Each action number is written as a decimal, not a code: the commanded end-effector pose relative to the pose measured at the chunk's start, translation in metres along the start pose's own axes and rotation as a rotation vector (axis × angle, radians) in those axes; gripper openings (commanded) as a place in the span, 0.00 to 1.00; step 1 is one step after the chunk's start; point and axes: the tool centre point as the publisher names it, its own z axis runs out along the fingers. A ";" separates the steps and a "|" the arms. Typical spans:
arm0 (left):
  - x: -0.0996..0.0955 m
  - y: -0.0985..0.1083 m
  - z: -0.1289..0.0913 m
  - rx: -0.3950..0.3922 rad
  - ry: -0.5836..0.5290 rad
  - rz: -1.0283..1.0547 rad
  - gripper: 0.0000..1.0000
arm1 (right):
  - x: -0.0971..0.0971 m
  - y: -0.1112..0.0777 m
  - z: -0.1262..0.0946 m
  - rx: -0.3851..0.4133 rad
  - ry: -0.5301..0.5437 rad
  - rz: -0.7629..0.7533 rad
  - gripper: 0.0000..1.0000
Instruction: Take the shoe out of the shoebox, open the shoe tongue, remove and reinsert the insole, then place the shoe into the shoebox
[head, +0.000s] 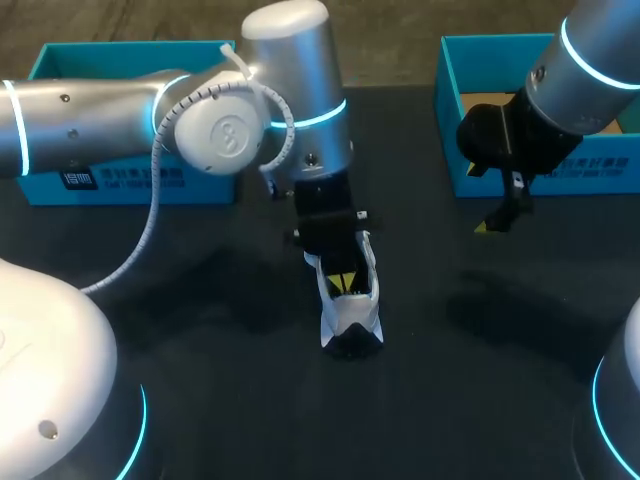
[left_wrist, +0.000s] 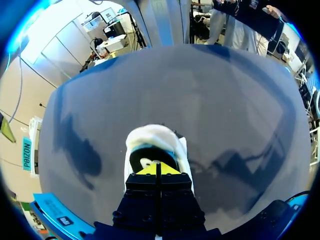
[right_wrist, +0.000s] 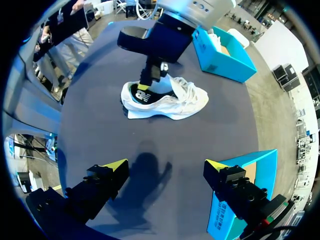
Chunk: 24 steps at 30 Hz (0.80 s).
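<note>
Count: 2 teal boxes, 1 shoe, 2 arms w/ 1 gripper each. Far left, the left teal box sits at the table's far edge, partly behind the left arm, which crosses in front of it toward mid-table. The left gripper points down into the white shoe, which stands on its sole about mid-table, heel end toward the near edge, toe end hidden under the gripper body. In the L wrist view the yellow tips are pressed together w/ only a thin seam btwn them, and the left gripper is sunk in the shoe's opening over the dark inner lining. Whether anything thin is pinched there can't be told. The shoe is well apart from both boxes, w/ wide stretches of dark tabletop to its left, right and near side. To the right, the right gripper hangs above the table just near of the right teal box, close to its near-left corner. The R wrist view shows the right gripper w/ fingers spread wide and nothing btwn them. The shoe lies well ahead of them, and one finger is just beside the box corner.
</note>
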 end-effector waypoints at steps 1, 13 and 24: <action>-0.002 -0.002 0.007 0.008 0.002 -0.001 0.00 | 0.001 0.000 0.001 0.001 -0.002 0.001 1.00; 0.007 0.007 0.042 0.006 0.040 -0.012 0.00 | 0.001 0.000 0.001 0.001 -0.002 0.001 1.00; 0.008 -0.002 0.013 -0.052 0.041 0.010 0.00 | 0.001 0.000 0.001 0.001 -0.002 0.001 1.00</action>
